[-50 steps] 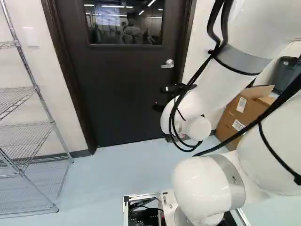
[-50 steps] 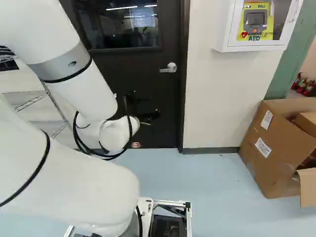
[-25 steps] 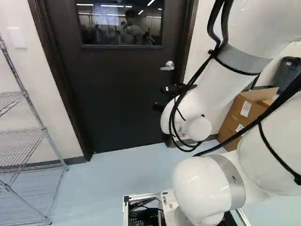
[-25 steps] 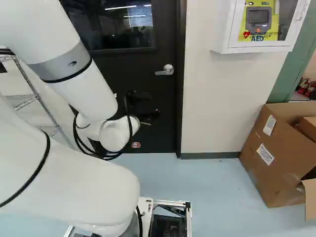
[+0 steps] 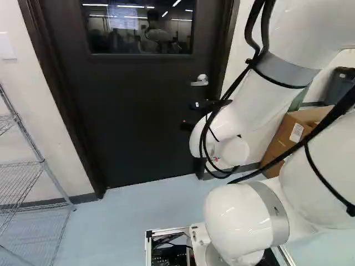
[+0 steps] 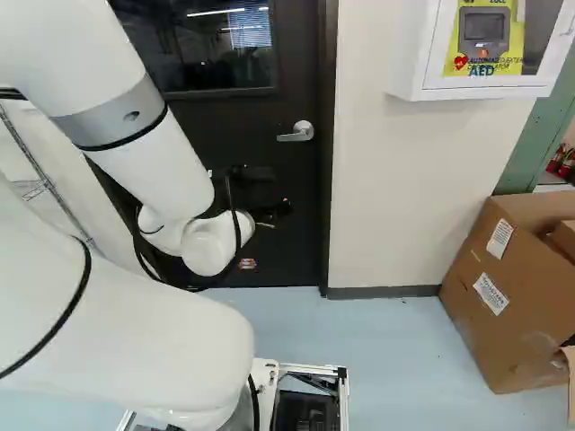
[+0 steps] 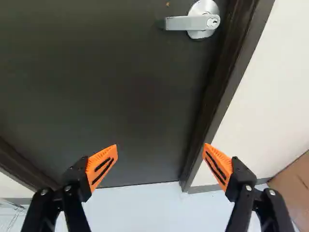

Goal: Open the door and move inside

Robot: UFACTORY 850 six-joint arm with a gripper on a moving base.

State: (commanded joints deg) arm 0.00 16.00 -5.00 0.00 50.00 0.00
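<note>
We see the door (image 5: 127,116) standing shut, its top edge cut off in all three views, so we cannot see that part. Its handle (image 7: 181,22) sits near the edge beside the frame (image 7: 236,63), and we see it whole. We have our jaws (image 5: 189,116) spread wide with nothing between the orange pads (image 7: 102,166); the wrist view shows the handle ahead of them and apart. In the right base view they are hard for us to pick out, black on dark, and our arm (image 6: 157,175) hides much of the door's edge away from the handle. We cannot tell which dim shapes in the window (image 5: 141,33) are reflections. The rack (image 5: 33,164), box (image 6: 494,305) and wall cabinet (image 6: 418,49) are each cut off.
</note>
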